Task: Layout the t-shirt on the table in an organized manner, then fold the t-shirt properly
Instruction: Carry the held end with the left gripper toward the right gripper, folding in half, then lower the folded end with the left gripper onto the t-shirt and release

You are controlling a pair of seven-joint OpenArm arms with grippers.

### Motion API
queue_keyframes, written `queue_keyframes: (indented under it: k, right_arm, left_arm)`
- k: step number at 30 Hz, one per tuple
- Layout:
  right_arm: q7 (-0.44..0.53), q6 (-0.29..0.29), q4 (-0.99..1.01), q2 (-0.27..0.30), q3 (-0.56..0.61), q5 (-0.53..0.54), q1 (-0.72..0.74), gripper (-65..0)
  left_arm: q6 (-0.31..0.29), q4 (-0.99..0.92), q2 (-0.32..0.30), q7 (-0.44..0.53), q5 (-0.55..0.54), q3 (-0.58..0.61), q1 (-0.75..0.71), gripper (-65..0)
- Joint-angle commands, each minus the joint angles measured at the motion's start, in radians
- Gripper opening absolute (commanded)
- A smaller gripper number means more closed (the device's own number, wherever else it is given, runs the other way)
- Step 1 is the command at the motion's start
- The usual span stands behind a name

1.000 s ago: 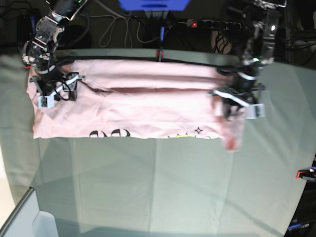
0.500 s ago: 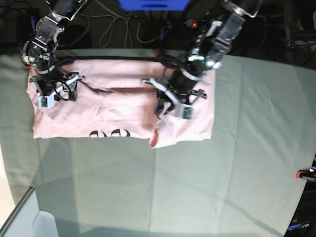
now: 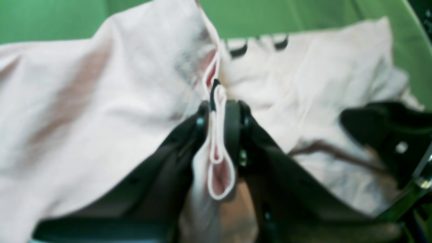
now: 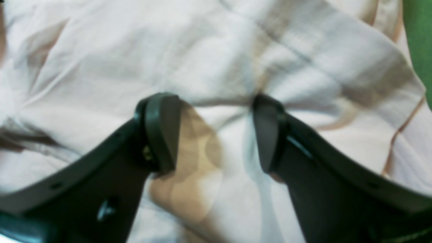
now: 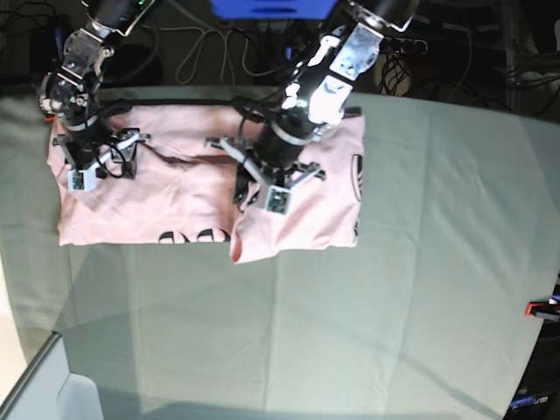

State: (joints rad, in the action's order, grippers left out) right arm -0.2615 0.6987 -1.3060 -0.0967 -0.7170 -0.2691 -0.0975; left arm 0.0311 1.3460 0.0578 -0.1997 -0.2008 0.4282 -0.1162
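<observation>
The pale pink t-shirt lies at the back left of the grey-green table, its right part doubled over toward the middle. My left gripper is shut on a bunched hem of the t-shirt, which shows pinched between the black fingers of the left gripper. My right gripper is over the shirt's left end. In the right wrist view the right gripper is open, both fingers just above the t-shirt. Black lettering peeks out at the front edge.
A red clamp sits at the table's right edge. Cables and a blue object lie behind the table. A pale edge shows at the lower left corner. Bare table cloth lies beyond the shirt.
My left gripper has carried the shirt's right side leftward across the table, laying it over the middle. The right arm has not moved.
</observation>
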Motion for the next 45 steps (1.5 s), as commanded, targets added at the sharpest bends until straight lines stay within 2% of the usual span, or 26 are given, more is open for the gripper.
queue_keyframes:
  k: [1, 11, 18, 20, 25, 27, 31, 34, 39, 43, 45]
  right_arm:
    - [-0.071, -0.001, 0.007, -0.002, 0.001, -0.040, -0.005, -29.5]
    - [-0.071, -0.001, 0.007, -0.002, 0.001, -0.040, -0.003, -29.5]
    - [-0.071, -0.001, 0.007, -0.002, 0.001, -0.040, -0.003, -29.5]
    - [-0.071, -0.001, 0.007, -0.002, 0.001, -0.040, -0.003, -29.5]
    - [-0.071, -0.001, 0.003, -0.002, -0.005, -0.040, 0.000, -29.6]
    - [-0.071, -0.001, -0.027, -0.002, -0.006, -0.037, 0.000, -29.6]
    - [-0.071, -0.001, -0.096, -0.021, -0.006, -0.035, -0.001, -29.5]
    - [-0.074, -0.001, -0.152, -0.038, -0.006, -0.035, -0.003, -29.5]
    - [-0.077, -0.001, -0.234, -0.051, -0.006, -0.035, -0.006, -29.5]
    - [-0.078, -0.001, -0.278, -0.054, -0.006, -0.035, -0.006, -29.4]
    - [-0.078, -0.001, -0.291, -0.057, -0.006, -0.035, -0.003, -29.4]
  left_arm:
    - [-0.009, 0.014, 0.014, 0.026, 0.005, 0.005, 0.014, -65.0]
    - [-0.007, -0.049, -0.013, 0.026, -0.002, 0.131, 0.052, -65.0]
    - [-0.007, -0.049, -0.013, 0.024, -0.002, 0.136, 0.052, -63.9]
    - [-0.006, -0.049, -0.013, 0.024, -0.004, 0.134, 0.052, -58.5]
    - [-0.009, -0.029, -0.013, 0.033, -0.006, 0.139, 0.045, -37.8]
    - [-0.010, 0.030, -0.014, 0.033, -0.006, 0.139, 0.034, -32.8]
    - [-0.013, 0.157, -0.017, 0.032, -0.006, 0.133, 0.006, -32.4]
    - [-0.007, 0.192, -0.071, 0.027, -0.006, 0.134, 0.006, -32.5]
    - [-0.006, 0.148, -0.149, 0.030, -0.009, 0.120, 0.005, -32.6]
    - [-0.012, 0.079, -0.154, 0.027, -0.064, 0.123, 0.006, -33.1]
    - [-0.017, 0.065, -0.152, 0.026, -0.101, 0.140, 0.006, -36.8]
